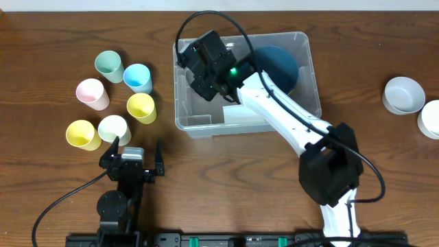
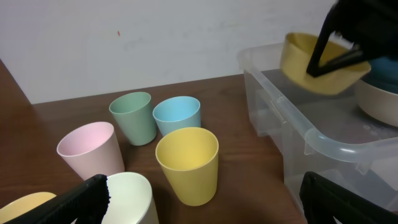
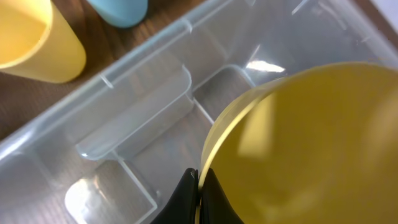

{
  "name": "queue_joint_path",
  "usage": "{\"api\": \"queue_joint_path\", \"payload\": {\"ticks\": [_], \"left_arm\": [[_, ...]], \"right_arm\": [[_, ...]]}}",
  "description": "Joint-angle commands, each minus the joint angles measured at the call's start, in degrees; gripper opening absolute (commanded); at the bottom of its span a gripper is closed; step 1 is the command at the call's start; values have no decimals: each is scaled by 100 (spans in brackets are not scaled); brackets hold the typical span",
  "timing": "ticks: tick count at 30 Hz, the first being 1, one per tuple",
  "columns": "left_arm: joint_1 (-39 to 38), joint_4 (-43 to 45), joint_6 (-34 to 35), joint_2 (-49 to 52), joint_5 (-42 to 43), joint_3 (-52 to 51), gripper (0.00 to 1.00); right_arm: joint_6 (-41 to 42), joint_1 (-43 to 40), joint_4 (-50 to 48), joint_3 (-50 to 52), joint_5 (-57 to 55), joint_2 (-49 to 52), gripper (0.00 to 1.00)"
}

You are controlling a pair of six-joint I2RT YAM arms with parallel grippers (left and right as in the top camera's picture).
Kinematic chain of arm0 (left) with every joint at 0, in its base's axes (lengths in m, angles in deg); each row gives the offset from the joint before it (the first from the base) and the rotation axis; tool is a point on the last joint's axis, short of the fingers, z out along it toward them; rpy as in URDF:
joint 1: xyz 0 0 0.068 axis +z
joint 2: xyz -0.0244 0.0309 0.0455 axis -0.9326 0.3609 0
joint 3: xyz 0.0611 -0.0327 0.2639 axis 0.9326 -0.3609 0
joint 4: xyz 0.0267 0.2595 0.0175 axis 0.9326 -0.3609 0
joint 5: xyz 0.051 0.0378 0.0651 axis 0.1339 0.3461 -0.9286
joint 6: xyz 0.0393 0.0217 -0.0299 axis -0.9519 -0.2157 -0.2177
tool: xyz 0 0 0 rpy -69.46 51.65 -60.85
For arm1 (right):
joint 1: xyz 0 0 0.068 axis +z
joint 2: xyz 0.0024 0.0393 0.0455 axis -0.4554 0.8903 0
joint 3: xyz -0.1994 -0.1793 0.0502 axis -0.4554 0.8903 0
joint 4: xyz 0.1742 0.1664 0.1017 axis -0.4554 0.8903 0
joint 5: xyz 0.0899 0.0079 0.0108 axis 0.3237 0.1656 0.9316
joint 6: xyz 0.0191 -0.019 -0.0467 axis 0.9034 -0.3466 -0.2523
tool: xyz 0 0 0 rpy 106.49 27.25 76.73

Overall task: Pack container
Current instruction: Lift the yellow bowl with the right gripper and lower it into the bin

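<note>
one container (image 1: 197,124), long axis side-to-side

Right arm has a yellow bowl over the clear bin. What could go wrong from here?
1. The right gripper pinches the yellow bowl by its rim alone; it might slip or swing.
2. Released above the container, it could land against the dark blue bowl and sit tilted.
3. The open left gripper stands close to the pale cup and could knock it.
</note>
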Motion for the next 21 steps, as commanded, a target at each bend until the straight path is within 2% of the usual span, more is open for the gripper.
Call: {"api": "queue_joint_path", "payload": {"ticks": [1, 19, 20, 21], "left_arm": [[24, -175, 55, -35, -76, -120, 98], [24, -175, 55, -35, -76, -120, 98], [24, -175, 52, -35, -76, -120, 98], [24, -175, 55, -35, -76, -120, 98]], "right_arm": [[-103, 15, -44, -39, -155, 201, 1], [-164, -79, -256, -35, -492, 966, 1], [-166, -87, -280, -35, -511, 968, 5], [-166, -101, -313, -35, -518, 968, 13]]}}
